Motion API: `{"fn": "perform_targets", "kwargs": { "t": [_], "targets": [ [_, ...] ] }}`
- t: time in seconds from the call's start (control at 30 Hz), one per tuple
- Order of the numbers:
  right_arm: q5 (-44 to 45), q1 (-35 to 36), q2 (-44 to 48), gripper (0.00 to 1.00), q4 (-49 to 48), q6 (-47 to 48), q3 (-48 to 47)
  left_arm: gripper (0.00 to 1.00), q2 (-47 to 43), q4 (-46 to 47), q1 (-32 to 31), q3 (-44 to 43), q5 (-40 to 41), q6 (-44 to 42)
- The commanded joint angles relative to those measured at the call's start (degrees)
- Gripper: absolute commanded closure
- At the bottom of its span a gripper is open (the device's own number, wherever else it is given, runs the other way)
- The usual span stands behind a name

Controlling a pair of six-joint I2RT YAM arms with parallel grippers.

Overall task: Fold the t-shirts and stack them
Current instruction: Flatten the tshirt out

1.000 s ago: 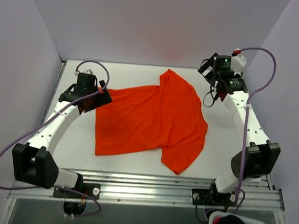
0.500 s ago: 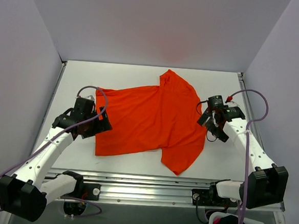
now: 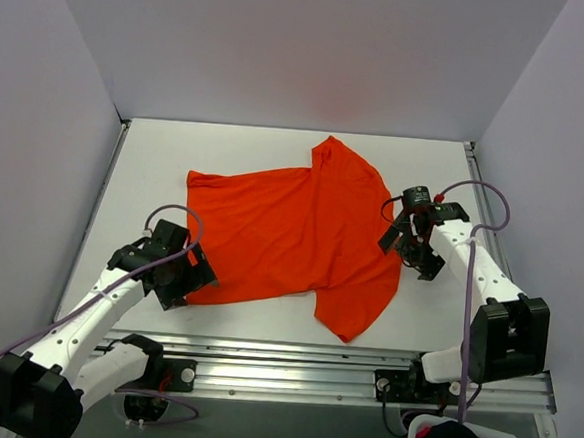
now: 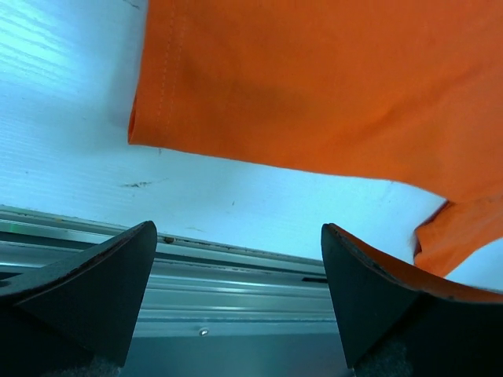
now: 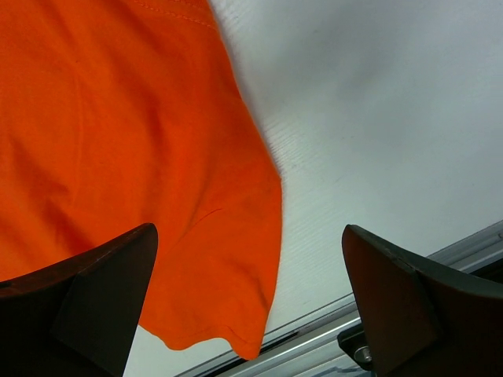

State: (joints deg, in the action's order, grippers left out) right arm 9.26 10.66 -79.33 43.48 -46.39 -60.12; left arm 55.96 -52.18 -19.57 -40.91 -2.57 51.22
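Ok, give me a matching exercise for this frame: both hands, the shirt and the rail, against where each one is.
1. left hand
2. right hand
3. shirt
4. rail

A. along the near edge of the table
B. open, at the shirt's right edge
C. spread out mid-table
D. open, at the shirt's near left corner

Pairs: 1-D, 2-B, 3-C, 4-A

- Top view: no text, label, brand, number or sign can be read.
- Left wrist view: ahead of the jaws, nothing legible stands on the t-shirt [image 4: 330,78] or on the counter [image 4: 71,118].
- Right wrist view: ahead of the jaws, nothing legible on cloth or counter.
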Motion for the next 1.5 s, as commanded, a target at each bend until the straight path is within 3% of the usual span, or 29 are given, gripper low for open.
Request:
{"fn": "perform_targets", "kwargs": {
  "t": [0.0,0.43,0.8,0.9,0.93,1.03,1.07,1.17,1.37,1.47],
  "targets": [
    [-1.60,-0.55,-1.61,0.00,0.73,2.26,-2.63,0.05,0.19,0.33,-0.38,0.30,5.36,5.55],
    [-2.84,-4.15,-3.02,0.00,0.28,7.54,-4.31,0.09,10.91,3.66,-0.38,0.48,13.29,7.49],
    [-2.31,-8.63,-1.00,0.00,0.73,9.21,-2.90,0.15,16.19,11.57,-0.55,1.97,12.24,6.87],
    [-3.01,-9.42,-0.04,0.00,0.02,8.25,-1.06,0.27,17.51,13.06,-0.47,2.23,11.89,6.44],
    [-3.28,-9.42,0.40,0.00,-0.07,8.16,-0.45,0.38,18.21,13.42,-0.47,2.32,11.88,6.09],
    [-4.60,-9.42,1.89,0.01,0.11,7.46,2.19,0.55,19.53,15.00,-0.47,2.23,11.80,5.21],
    [-4.77,-9.42,2.51,0.01,0.28,7.11,2.98,0.75,19.79,15.01,-0.47,2.06,11.88,5.03],
    [-5.91,-9.42,5.41,0.02,0.46,6.23,6.58,0.92,21.20,15.71,-0.47,1.44,11.97,4.41],
    [-8.64,-9.16,7.87,0.08,-3.23,4.82,14.06,0.98,22.70,16.15,-0.38,0.04,11.88,3.10],
    [-8.64,-8.99,7.88,0.18,-5.07,4.73,15.55,0.98,23.22,16.24,-0.38,-0.75,11.62,2.57]
  ]
}}
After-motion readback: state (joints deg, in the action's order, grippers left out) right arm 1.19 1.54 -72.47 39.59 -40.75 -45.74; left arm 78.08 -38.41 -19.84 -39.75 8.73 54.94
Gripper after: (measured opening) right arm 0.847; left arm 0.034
